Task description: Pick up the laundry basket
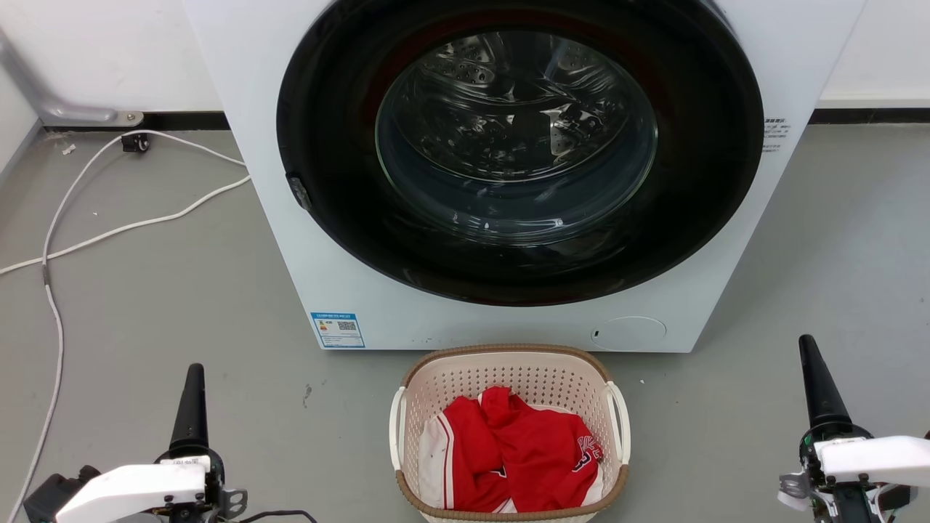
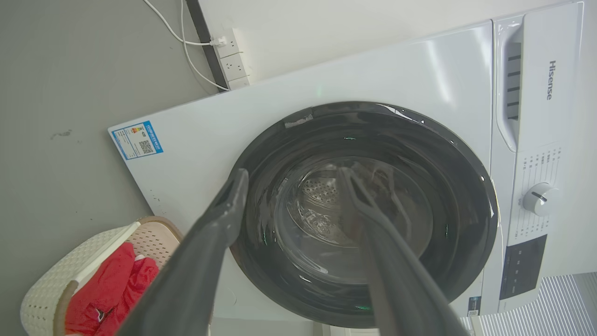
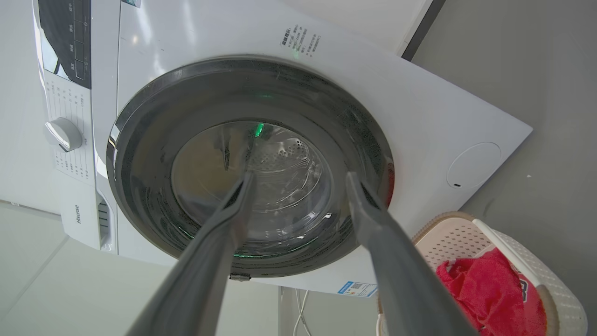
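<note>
The laundry basket [image 1: 508, 351] sits on the floor [image 1: 145, 312] just before the washing machine [image 1: 290, 247]. The left hand [image 2: 293, 175] and right hand [image 3: 298, 176], both spread and empty, should each take a white side handle [image 1: 620, 421] squarely and lift level.

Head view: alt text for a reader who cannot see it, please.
A cream laundry basket holding a red and white garment sits on the grey floor before a white washing machine with a dark round door. The left gripper and right gripper hover at the lower corners, well apart from the basket.
</note>
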Motion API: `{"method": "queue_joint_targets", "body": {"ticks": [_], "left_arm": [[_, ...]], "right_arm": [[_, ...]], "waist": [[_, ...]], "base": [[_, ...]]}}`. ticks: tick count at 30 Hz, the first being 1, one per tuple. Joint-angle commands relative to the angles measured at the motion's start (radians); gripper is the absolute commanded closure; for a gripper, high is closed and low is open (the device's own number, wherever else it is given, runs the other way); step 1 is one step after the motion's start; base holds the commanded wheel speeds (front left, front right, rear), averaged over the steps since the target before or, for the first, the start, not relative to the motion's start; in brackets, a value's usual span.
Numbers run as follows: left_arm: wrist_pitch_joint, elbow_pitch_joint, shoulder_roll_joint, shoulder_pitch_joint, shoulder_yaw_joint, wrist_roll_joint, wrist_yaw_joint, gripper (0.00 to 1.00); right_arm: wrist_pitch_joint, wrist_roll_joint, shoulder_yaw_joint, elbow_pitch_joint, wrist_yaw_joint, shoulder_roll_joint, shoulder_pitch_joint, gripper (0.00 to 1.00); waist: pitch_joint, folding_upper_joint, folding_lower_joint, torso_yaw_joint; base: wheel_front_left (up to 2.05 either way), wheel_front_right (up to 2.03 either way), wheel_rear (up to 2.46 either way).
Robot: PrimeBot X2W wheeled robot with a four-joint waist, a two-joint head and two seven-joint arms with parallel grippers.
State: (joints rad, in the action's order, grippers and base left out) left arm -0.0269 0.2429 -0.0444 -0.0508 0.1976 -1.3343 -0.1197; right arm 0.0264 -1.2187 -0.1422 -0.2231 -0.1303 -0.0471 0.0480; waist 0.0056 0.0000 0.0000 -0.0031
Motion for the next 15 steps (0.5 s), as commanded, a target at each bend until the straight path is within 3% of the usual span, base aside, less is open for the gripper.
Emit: {"method": "queue_joint_targets", "body": {"ticks": [1,15], "left_arm": [[-0.009,-0.025,-0.005,-0.018,0.008,0.028,0.003,0.00],[-0.058,-0.179,-0.005,0.010,-0.030,0.289,0.067,0.00]], "right_arm": [[0.009,0.042,-0.004,0.028,0.000,-0.004,0.025,0.00],[0.057,0.411,0.041,0.148,0.000,-0.004,0.014,0.00]], "waist": [[0.000,0.0000,0.0000,0.000],[0.006,0.0000,0.0000,-0.001]], "base": [[0.00,0.00,0.00],[0.00,0.00,0.00]]}}
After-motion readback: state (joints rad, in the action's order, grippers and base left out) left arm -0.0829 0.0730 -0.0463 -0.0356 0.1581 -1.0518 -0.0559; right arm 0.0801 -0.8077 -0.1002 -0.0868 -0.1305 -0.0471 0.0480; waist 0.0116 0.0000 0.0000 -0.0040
